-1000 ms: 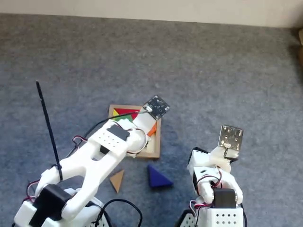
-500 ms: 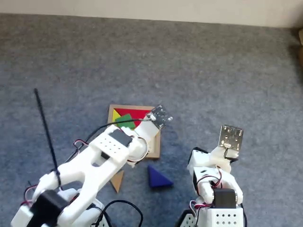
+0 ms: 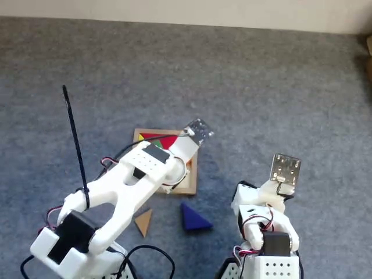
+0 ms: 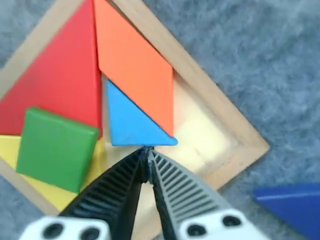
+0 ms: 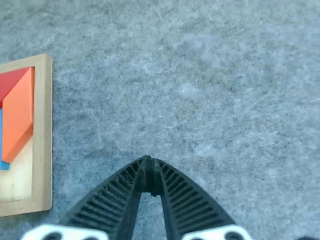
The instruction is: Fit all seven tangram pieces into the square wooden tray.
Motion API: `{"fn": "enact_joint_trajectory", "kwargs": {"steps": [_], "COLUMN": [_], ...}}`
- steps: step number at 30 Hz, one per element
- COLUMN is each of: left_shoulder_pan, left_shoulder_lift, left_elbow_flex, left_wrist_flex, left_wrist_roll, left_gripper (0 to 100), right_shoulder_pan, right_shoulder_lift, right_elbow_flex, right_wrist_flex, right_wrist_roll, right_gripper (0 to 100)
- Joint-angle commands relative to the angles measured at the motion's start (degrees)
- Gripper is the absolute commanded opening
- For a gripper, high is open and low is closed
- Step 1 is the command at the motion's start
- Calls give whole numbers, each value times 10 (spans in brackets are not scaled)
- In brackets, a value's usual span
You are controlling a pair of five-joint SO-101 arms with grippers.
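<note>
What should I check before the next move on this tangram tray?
1. Left tool empty: ok, shut over the tray.
2. Right tool empty: ok, shut over the carpet.
3. Green square seated flat: not ok, it seems to lie on the yellow piece.
4. Tray gap free: ok.
5. Dark blue triangle and tan triangle free to grasp: ok, both lie loose on the carpet, outside the tray.

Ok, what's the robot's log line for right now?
left gripper: shut, over tray | right gripper: shut, over carpet | in tray: five pieces | outside: dark blue triangle, tan triangle
</note>
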Motion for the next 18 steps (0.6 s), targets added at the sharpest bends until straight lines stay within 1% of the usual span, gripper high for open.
{"fn": "enact_joint_trajectory", "kwargs": {"steps": [1, 6, 13, 15, 18], "left_shoulder_pan": [-22, -55, -63, -83, -124], "left_shoulder_lift": [0, -7, -124, -150, -160], "left_elbow_flex": [-30, -60, -51, -50, -50], "left_wrist_flex": [-14, 3, 59, 64, 63], "left_wrist_roll": [4, 4, 2, 3, 4], "left_gripper": [6, 6, 14, 46, 122], "right_shoulder_pan": [7, 7, 7, 7, 7], "right_shoulder_lift": [-14, -14, -15, -15, -15], "right_elbow_flex": [71, 72, 73, 73, 73], "right_wrist_flex": [-11, -11, -11, -11, -11], "right_wrist_roll": [8, 8, 8, 8, 8], "right_gripper": [9, 9, 9, 9, 9]}}
